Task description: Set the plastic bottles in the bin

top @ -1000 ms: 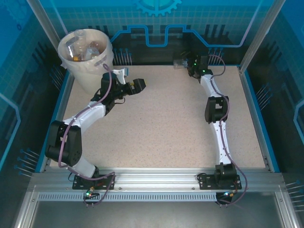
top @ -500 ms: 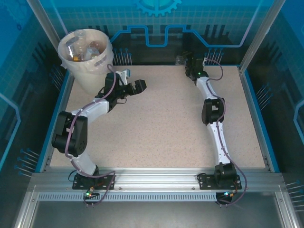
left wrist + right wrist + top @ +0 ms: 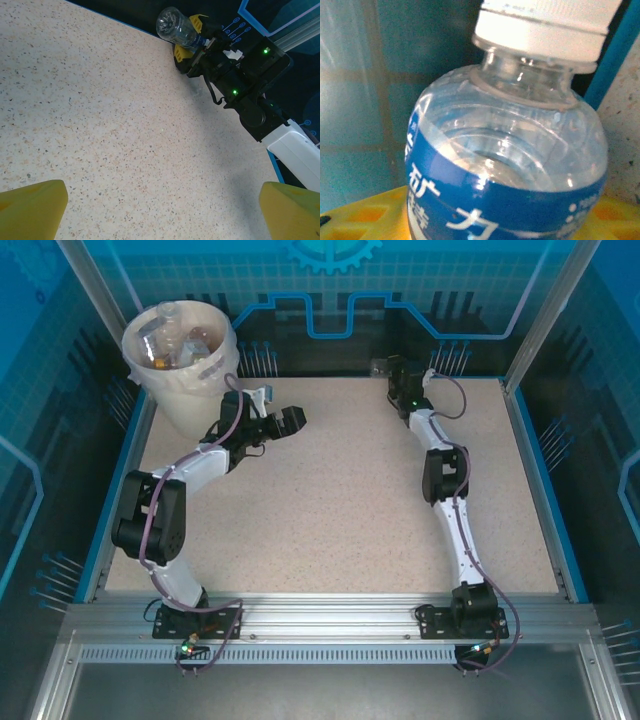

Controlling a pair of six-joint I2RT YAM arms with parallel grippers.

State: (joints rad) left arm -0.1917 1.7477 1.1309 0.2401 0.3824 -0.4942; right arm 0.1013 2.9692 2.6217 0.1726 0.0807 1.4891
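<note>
A clear plastic bottle (image 3: 505, 165) with a blue label and white cap lies at the table's far edge, seen too in the left wrist view (image 3: 172, 25). My right gripper (image 3: 187, 37) is shut on it, a yellow finger (image 3: 365, 215) pressed to each side of its body. In the top view the right gripper (image 3: 388, 367) reaches to the back wall. The cream-white bin (image 3: 185, 400) stands at the far left corner and holds several plastic bottles (image 3: 175, 340). My left gripper (image 3: 288, 416) hovers open just right of the bin, its yellow fingertips (image 3: 30, 207) wide apart over bare table.
A blue raised lip (image 3: 320, 378) and dark wall run along the table's back edge, right behind the held bottle. The right arm (image 3: 445, 470) stretches up the right half of the speckled tabletop (image 3: 330, 510).
My right gripper has moved lower and slightly left and its jaws have closed from wide open onto the bottle. The left arm has folded its elbow inward, with the gripper staying open.
</note>
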